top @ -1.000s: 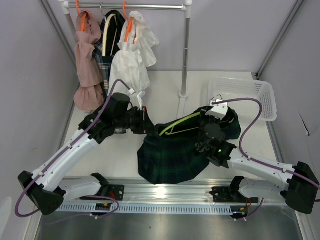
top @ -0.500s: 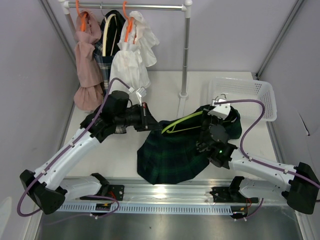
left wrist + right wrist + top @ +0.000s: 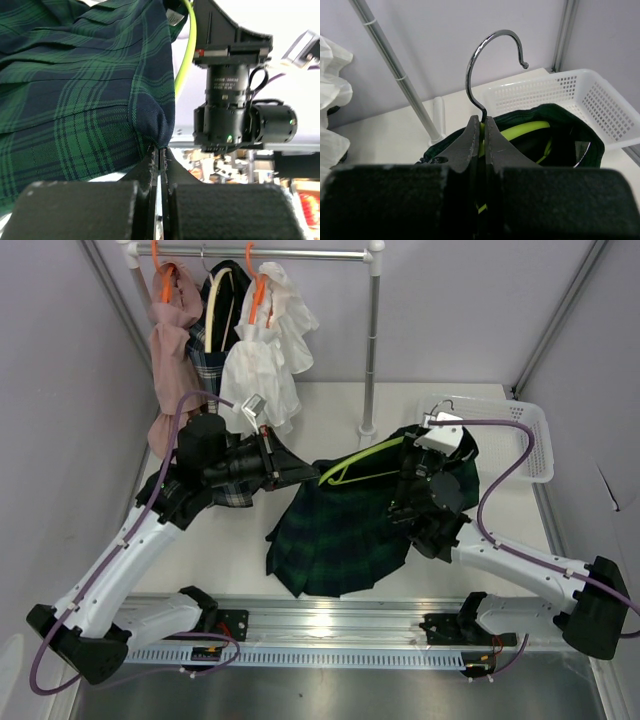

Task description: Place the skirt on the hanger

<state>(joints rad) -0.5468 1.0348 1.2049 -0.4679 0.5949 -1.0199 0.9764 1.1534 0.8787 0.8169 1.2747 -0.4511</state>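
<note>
Cream tabletop [image 3: 330,405], pale lilac walls. A clothes rail [image 3: 300,254] stood at the far side with garments [image 3: 262,360] hung at its left end, and a white mesh basket [image 3: 525,430] sat far right. Skirt [image 3: 335,535] — dark green-and-navy tartan, pleated — hung in the air over mid-table, top edge raised between the arms, hem fanned toward the near edge. Left gripper [image 3: 160,150] was pinched tight on a corner of the fabric. Right gripper [image 3: 481,125] was clamped on the neck of the lime-green hanger [image 3: 365,461] — its arms sat partly inside the waist opening.
</note>
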